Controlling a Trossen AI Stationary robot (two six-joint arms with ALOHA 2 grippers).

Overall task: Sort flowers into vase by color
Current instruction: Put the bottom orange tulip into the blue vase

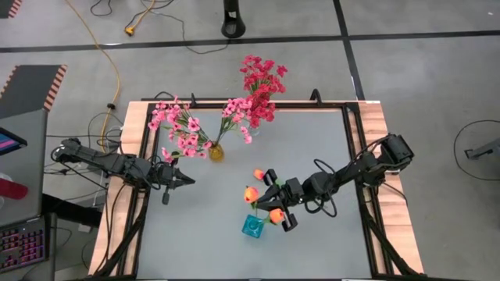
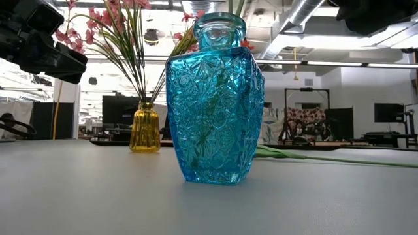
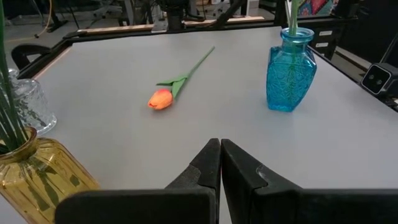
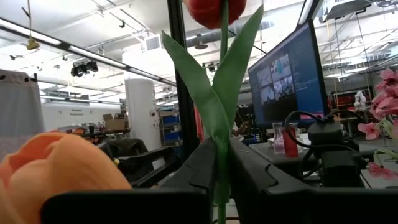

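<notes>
A blue glass vase (image 1: 252, 226) (image 2: 214, 98) (image 3: 289, 71) stands near the table's middle, with green stems in its neck. Two orange tulip buds (image 1: 251, 193) (image 1: 276, 215) show above it. My right gripper (image 1: 275, 205) (image 4: 221, 165) is beside them, slightly open around a tulip stem. A third tulip (image 3: 160, 98) (image 1: 258, 175) lies flat on the table. Pink sprays (image 1: 181, 129) stand in a yellow vase (image 1: 216, 152) (image 2: 145, 130). Dark-red sprays (image 1: 262, 82) stand at the far edge. My left gripper (image 1: 187, 181) (image 3: 219, 155) hovers shut, left of the vases. My right gripper has a tulip's green stem and leaf base (image 4: 221, 146) between its two fingers, coming level from the table's right, across the stem. The stem stands upright with the bud (image 4: 214, 7) above the fingers. Its lower end is hidden by the gripper.
A clear glass vase (image 3: 28, 106) sits beside the yellow one. A second orange bud (image 4: 62, 177) hangs right in front of my right wrist camera. The lying tulip's stem (image 2: 326, 158) runs behind the blue vase. Open grey table lies near the front edge (image 1: 203, 250).
</notes>
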